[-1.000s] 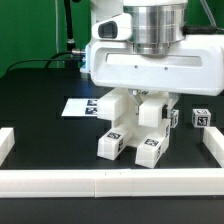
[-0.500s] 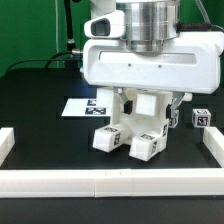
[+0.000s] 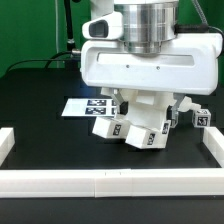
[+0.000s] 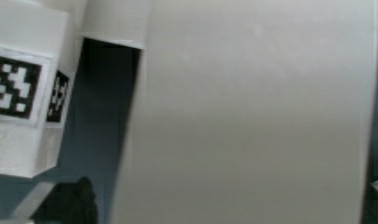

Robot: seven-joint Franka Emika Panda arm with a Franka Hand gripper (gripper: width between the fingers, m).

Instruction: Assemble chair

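Observation:
The chair (image 3: 135, 126), a cluster of chunky white tagged blocks, rests tilted on the black table right under my hand. My gripper (image 3: 150, 102) hangs just above it and stands open, its fingers spread to either side of the topmost block. The wrist view is almost filled by a broad white face of the chair (image 4: 257, 110), with a tagged block (image 4: 15, 90) beside it. One dark fingertip (image 4: 69, 200) shows at the edge, apart from the white face. The other fingertip is barely in view.
The marker board (image 3: 82, 105) lies flat behind the chair on the exterior view's left. A small tagged cube (image 3: 203, 118) sits on the exterior view's right. A low white border rail (image 3: 110, 181) runs along the front and up both sides.
The jaws have spread from partly open to wide. The chair blocks have tipped backward, away from the exterior camera, now covering less of the marker board.

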